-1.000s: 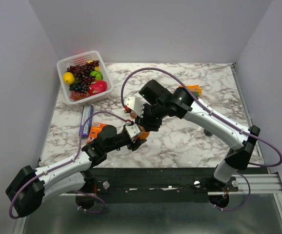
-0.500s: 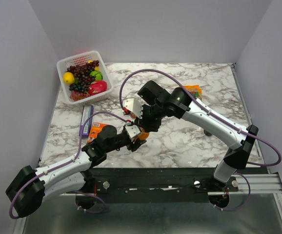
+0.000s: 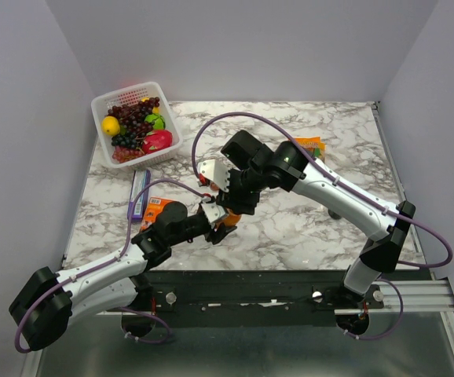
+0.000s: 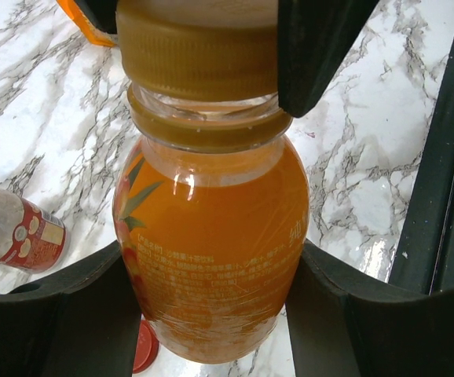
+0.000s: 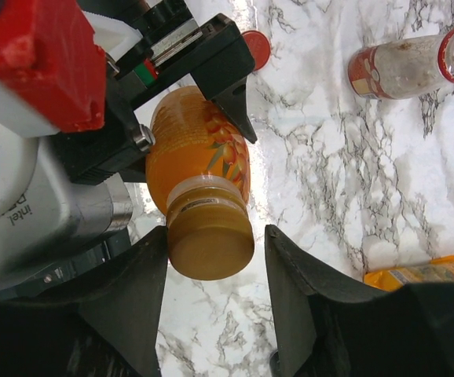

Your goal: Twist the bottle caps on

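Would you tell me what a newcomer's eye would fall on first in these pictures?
Mid-table, the left tool holds the orange bottle while the right tool is open around its orange cap. Nearby lie an uncapped clear bottle on its side and a loose red cap.

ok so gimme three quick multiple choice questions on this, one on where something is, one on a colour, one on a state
1. Where is the red cap?
A. screwed onto a bottle
B. on the table near the orange bottle's base
C. pinched in a gripper

2. What colour is the cap between the right gripper's fingers?
A. orange
B. red
C. blue

3. The clear bottle is:
A. upright and capped
B. held off the table
C. lying on its side, uncapped

Answers:
1 B, both wrist views show it flat on the marble.
2 A, the orange cap sits on the orange bottle's neck.
3 C, its open mouth points sideways.
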You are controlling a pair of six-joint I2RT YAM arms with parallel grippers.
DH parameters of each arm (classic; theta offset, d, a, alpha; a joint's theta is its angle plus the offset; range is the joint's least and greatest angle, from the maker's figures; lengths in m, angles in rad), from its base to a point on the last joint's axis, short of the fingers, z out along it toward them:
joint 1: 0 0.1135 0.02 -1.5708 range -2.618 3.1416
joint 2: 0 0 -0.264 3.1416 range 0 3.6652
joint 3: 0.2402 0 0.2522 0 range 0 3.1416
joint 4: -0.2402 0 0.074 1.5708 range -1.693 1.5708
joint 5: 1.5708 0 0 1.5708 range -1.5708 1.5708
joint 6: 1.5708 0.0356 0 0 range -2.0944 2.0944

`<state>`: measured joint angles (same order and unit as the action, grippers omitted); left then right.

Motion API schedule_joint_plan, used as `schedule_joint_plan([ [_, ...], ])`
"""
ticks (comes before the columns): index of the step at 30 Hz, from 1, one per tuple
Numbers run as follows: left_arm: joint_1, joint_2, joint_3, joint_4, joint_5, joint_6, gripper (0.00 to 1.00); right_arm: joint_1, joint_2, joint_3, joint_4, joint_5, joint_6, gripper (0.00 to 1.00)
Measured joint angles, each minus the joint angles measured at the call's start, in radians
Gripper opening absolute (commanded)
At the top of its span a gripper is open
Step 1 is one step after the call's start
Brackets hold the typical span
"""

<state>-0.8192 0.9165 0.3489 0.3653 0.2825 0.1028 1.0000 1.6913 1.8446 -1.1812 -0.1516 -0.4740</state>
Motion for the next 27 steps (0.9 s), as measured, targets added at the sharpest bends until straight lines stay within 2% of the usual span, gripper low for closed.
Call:
schedule_joint_plan([
  [9,0.000,0.000,-0.006,0.012,0.018,-0.001,0.00,0.000,0.000,0.009,-0.007,-0.003,-0.002,0.70],
  [18,-0.001,-0.001,-0.020,0.098,0.035,-0.024,0.00,-0.002,-0.007,0.038,-0.030,-0.061,-0.001,0.78],
  [27,-0.001,-0.002,-0.056,0.166,0.040,-0.060,0.00,-0.003,-0.089,0.037,-0.042,-0.097,-0.024,0.85],
])
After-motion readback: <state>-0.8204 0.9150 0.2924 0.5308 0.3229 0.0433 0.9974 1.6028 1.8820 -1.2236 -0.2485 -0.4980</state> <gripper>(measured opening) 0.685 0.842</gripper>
